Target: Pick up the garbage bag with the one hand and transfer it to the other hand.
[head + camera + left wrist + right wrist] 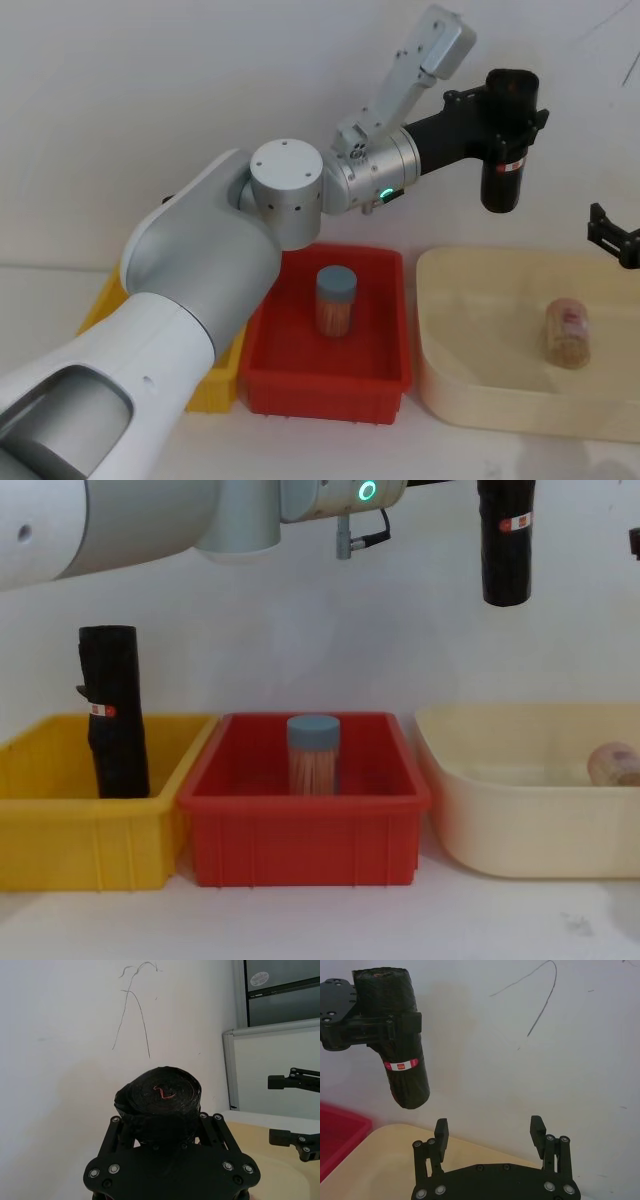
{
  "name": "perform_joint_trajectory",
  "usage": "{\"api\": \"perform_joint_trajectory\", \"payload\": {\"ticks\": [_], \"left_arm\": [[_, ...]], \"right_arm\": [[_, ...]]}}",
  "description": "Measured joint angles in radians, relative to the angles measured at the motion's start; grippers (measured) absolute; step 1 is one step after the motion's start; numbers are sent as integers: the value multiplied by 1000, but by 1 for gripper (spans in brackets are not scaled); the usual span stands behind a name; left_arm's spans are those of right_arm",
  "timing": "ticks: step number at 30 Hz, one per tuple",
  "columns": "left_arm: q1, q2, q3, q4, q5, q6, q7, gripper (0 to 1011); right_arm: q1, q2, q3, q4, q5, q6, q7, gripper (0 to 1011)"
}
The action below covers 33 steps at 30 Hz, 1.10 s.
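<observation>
Black garbage bag (pixel 503 185) hangs upright, clamped in left tool (pixel 510 108); right tool (pixel 490 1132) spread apart, seemingly lower.

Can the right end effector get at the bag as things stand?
Probably yes: the right end effector is open, and the bag sticks out bare below the left end effector.

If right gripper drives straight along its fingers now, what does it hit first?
Probably the white wall: the right gripper, open, aims at bare wall. The garbage bag, clamped in the left gripper, hangs off to one side of that line. Depth is unclear.
</observation>
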Motion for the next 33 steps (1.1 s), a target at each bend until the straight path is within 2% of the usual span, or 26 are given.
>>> {"api": "perform_joint_trajectory", "payload": {"ticks": [9,23,28,33], "left_arm": [[-1,-1,0,3,0,-1,-1,501],[-2,-3,0,5,0,-2,-2,499],[-2,-3,0,6,0,-2,-2,499],[-2,-3,0,6,0,-2,-2,499]], "right_arm": [[-4,0,7,-3,0,2,0,1005],[-37,18,70,-49,12,44,1,1004],[-47,29,86,-70,23,61,24,1004],[-48,34,86,-83,29,69,45,1004]]}}
